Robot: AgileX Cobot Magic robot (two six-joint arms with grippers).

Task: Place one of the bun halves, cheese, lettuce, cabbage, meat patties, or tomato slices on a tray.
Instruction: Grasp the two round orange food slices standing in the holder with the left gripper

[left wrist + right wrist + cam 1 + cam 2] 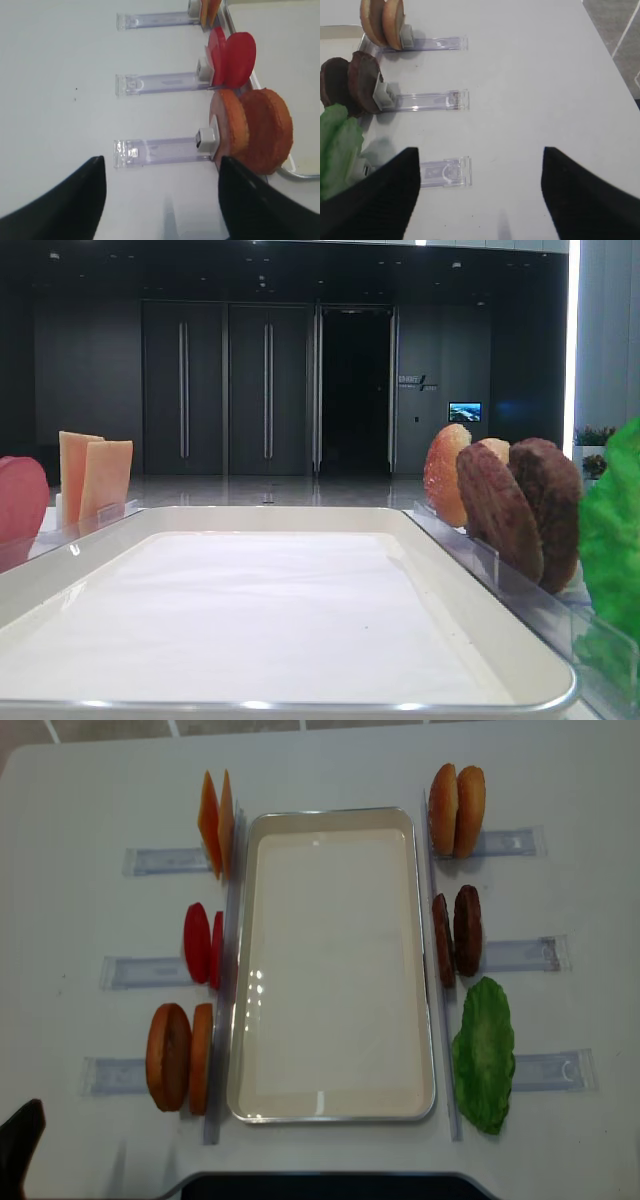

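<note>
Tray bare; both grippers, left and right, hang spread wide and empty. Buns stand on edge in a rack beside the tray; a clumsy pinch could topple both.

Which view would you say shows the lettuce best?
The overhead exterior view: the whole lettuce shows, right of the tray. The low exterior view catches only its edge, the right wrist view part of it, the left wrist view none.
</note>
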